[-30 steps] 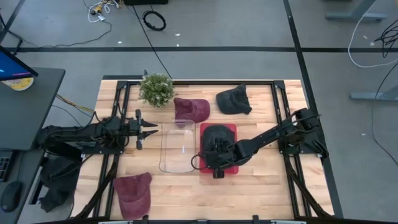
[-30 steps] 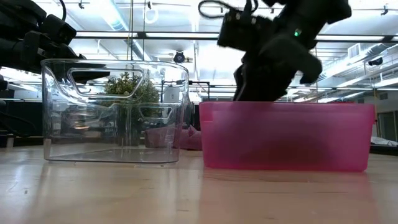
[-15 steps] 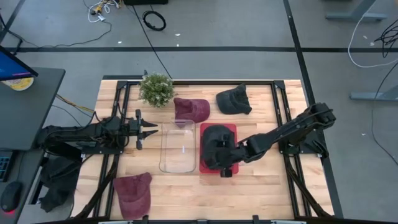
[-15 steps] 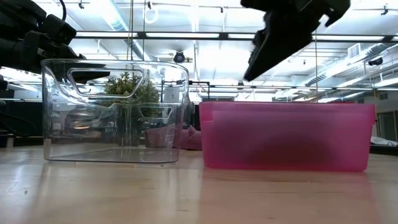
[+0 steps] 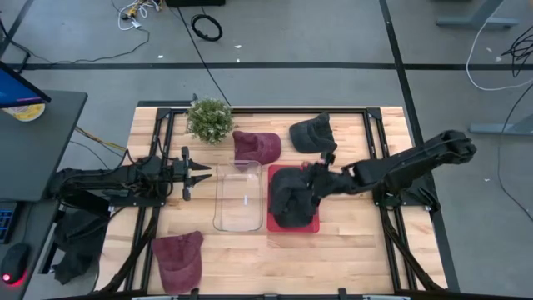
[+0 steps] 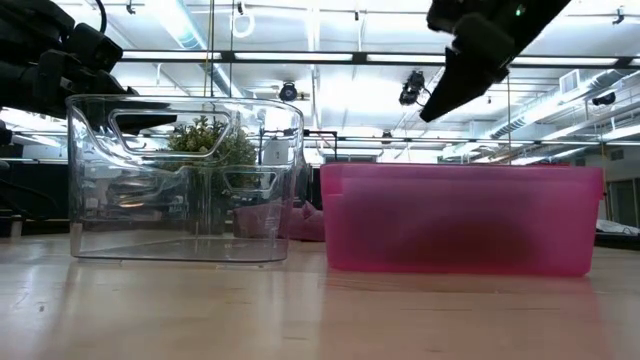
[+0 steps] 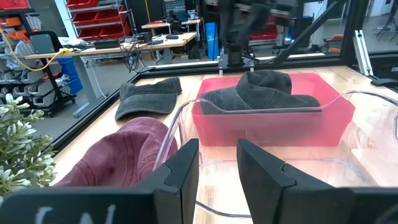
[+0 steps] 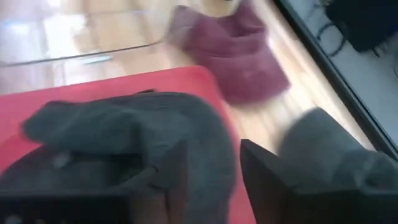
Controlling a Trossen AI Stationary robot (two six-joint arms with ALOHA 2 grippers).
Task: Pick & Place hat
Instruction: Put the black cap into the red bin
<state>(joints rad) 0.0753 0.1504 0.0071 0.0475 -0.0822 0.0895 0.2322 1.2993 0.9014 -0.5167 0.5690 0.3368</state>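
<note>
High view shows me the dark hat (image 5: 291,196) lying in the red bin (image 5: 310,223), my empty, open right hand (image 5: 319,174) just above the bin's far rim.

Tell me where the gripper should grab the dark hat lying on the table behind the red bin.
Judging by its pose, take the dark hat by its raised crown, coming straight down from above. It lies flat with open table around it, brim spread low, so the crown is the part that offers fabric to pinch. The right gripper is nearest, over the red bin.
</note>
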